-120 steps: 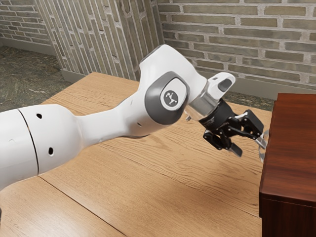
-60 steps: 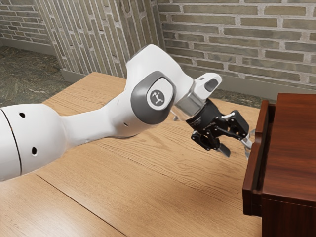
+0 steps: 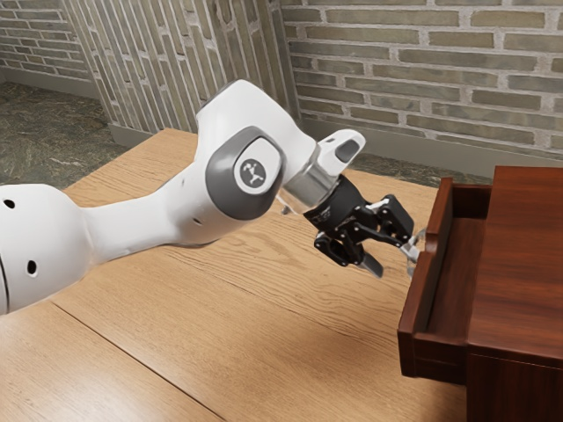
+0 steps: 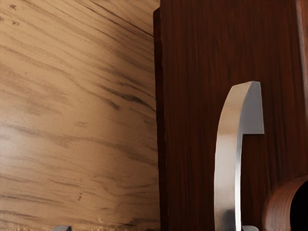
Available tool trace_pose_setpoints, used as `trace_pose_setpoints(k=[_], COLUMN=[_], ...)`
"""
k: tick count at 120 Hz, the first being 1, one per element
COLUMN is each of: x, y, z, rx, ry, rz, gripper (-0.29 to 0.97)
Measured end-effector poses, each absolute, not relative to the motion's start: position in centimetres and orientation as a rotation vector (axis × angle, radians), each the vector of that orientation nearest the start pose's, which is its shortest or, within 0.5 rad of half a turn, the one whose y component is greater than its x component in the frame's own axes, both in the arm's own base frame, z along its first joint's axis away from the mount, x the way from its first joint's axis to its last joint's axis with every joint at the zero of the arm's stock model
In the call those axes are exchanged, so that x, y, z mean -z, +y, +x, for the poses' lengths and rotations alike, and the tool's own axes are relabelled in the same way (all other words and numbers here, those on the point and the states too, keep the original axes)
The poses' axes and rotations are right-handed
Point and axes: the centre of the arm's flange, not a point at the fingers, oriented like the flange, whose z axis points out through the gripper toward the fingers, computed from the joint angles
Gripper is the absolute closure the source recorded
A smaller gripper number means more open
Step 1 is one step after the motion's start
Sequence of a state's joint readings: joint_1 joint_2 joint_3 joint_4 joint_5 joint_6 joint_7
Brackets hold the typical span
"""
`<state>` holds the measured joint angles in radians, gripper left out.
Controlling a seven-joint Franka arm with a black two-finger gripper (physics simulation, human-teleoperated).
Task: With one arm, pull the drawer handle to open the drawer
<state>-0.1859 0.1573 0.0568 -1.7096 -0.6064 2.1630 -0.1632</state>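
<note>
The handle (image 3: 414,249) is a flat strip of brushed silver metal bent into a shallow bow, fixed to the smooth front panel of the drawer (image 3: 425,294). That drawer, of dark reddish-brown polished wood with a fine straight grain, stands partly out of its cabinet (image 3: 523,255), its open box showing from above. The cabinet is a plain square-edged block of the same wood at 3 o'clock in the exterior view.

The black claw (image 3: 395,258) sits right at the handle, coming at it from 9 o'clock. The claw is released: its two fingers (image 3: 396,221) stand wide apart with the thin strip between them. In the wrist view the handle lies close beside one fingertip and well apart from the other.

The arm (image 3: 176,220) is glossy white with rounded segments and a grey disc at one joint, reaching in from 8 o'clock. Under everything lies the desk (image 3: 264,343), of pale planks with wavy streaked grain. Behind, at 12 o'clock, is a grey brick wall (image 3: 422,61).
</note>
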Motion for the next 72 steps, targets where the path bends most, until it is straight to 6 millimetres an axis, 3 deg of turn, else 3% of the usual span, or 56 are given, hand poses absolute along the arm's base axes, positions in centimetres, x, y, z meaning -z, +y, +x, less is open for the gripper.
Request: trace_pose_setpoints(k=[72], x=[-53.1], y=[-6.5], z=[61.3], rx=[-0.279], ry=[0.469], rz=[2.522], gripper=[0.26])
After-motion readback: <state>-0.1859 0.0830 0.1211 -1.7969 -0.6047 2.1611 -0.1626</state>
